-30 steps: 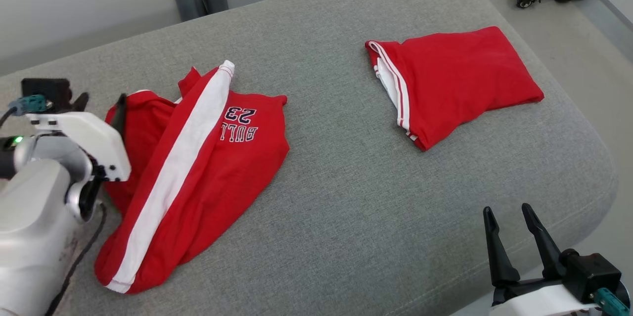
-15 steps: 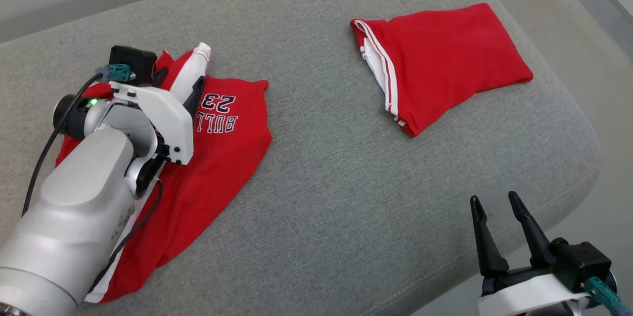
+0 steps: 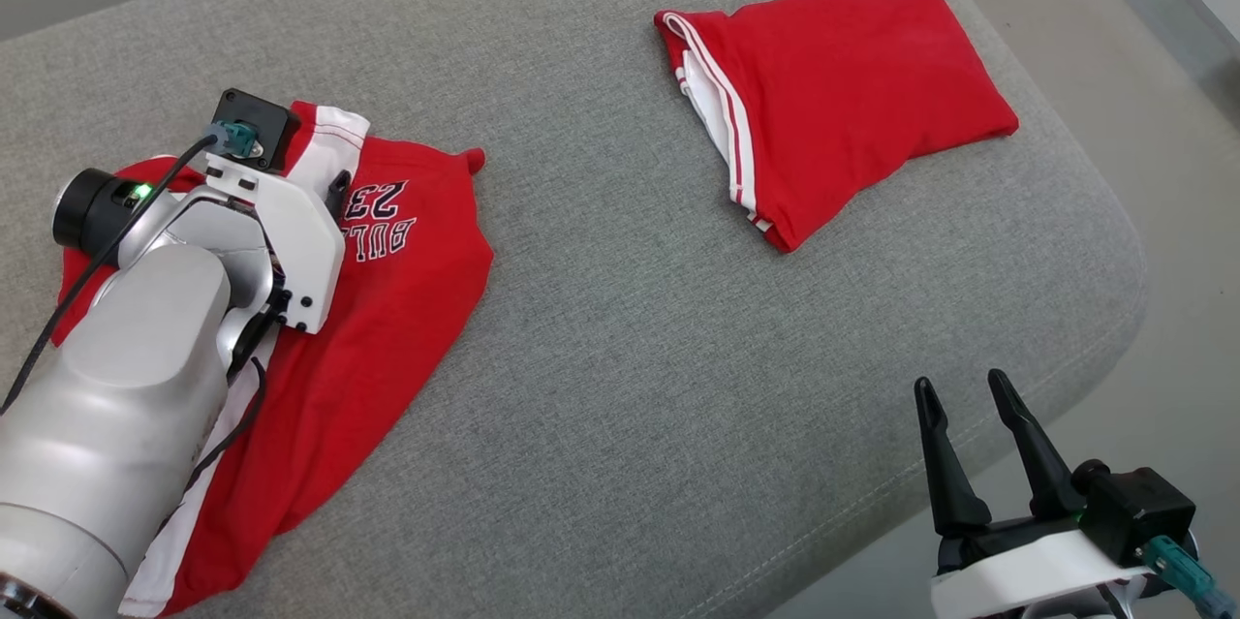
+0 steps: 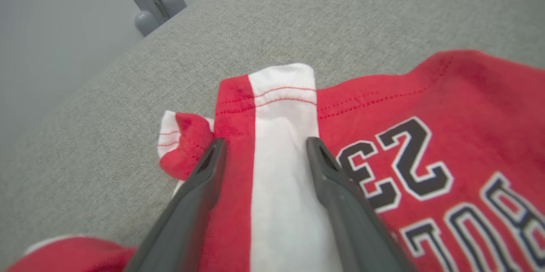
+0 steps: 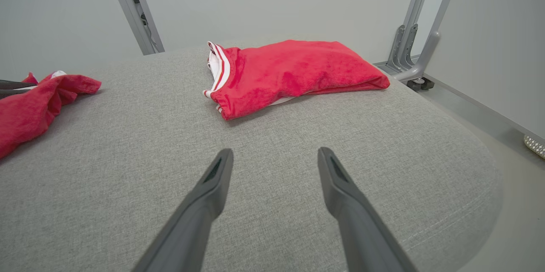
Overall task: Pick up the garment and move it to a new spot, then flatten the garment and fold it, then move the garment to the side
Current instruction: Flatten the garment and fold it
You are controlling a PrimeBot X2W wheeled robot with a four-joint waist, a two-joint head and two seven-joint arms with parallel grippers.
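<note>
Straddling the white stripe [image 4: 282,136] of the crumpled red garment [image 3: 407,309], my left gripper [image 4: 266,142] has its fingers spread wide, one on each side of the band just short of the stitched hem, and grips nothing. The garment lies bunched along the left edge of the grey cushion [image 3: 630,357], trailing toward the near-left corner. My right gripper [image 3: 959,385] is also released and empty, and hangs over the near-right edge.

As I judge it, the risk lies in the pinch. The cloth is in loose layers here, so if I close too shallow I may catch only the top fold of the stripe, and it would slip free on the lift. If I close too deep I could nip the cushion's weave along with it. One hold at this end would also leave the long tail dragging and twisting across the cushion, making the flattening harder. A folded red garment [image 3: 843,86] sits near the far-right corner, and a careless carry could land on it and disturb it.

The lettering [image 3: 383,236] reads "BULL" with "23", in dark characters edged in white. From my head it reads upside down. I can read no brand tag.
</note>
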